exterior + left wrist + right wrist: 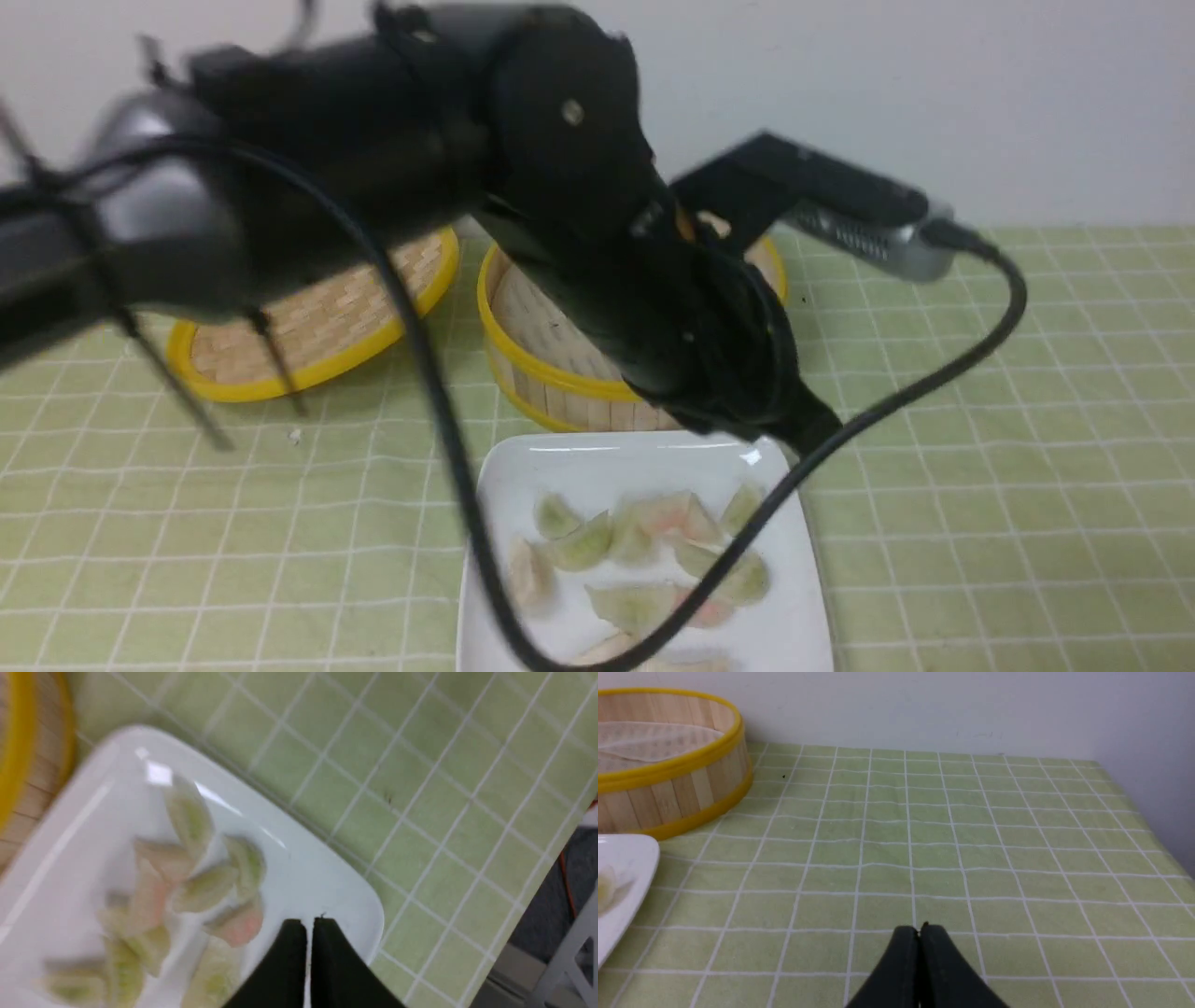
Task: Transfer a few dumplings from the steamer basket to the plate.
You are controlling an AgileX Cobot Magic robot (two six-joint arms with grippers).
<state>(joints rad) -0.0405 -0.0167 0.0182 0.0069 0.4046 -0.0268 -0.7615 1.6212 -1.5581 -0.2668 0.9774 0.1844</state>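
Several dumplings (644,541) lie clustered on the white square plate (523,485) at the front; they also show in the left wrist view (205,877). The steamer basket (551,373) stands just behind the plate, mostly hidden by my left arm. My left gripper (814,425) is shut and empty, hovering over the plate's right far corner; in the left wrist view (309,921) its tips are over bare plate (317,877) beside a pink dumpling. My right gripper (920,929) is shut and empty over bare tablecloth, right of the basket (668,784), whose liner shows no dumplings.
The shallow woven lid (317,327) lies left of the basket. A black cable (448,439) from my left arm hangs across the plate. Green checked cloth (1008,485) covers the table; a wall stands behind. The table edge shows in the left wrist view (528,952).
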